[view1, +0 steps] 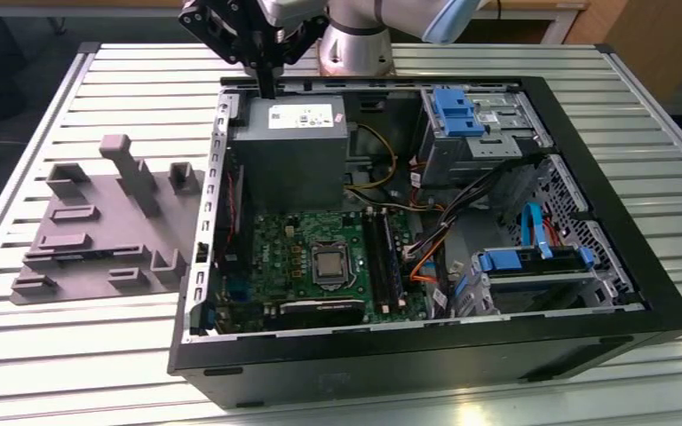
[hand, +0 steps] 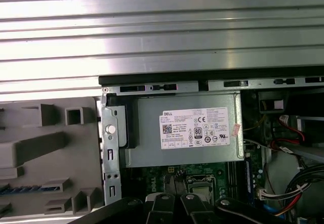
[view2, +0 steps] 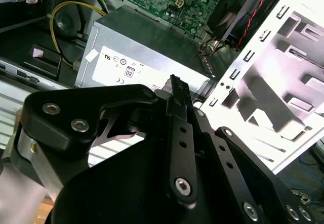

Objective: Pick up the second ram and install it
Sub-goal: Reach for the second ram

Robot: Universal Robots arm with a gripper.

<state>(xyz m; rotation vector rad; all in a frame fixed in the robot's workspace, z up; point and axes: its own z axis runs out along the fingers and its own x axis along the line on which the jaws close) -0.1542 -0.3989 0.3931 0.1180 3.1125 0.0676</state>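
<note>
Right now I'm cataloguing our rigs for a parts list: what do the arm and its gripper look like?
The arm has rounded silver-grey joint housings with a light blue end cap. The gripper is matte black, built from flat hinged links joined by silver screw heads, and it narrows to slim dark fingers.

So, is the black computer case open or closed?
Open: inside the black computer case, green motherboard and grey power supply lie exposed.
</note>
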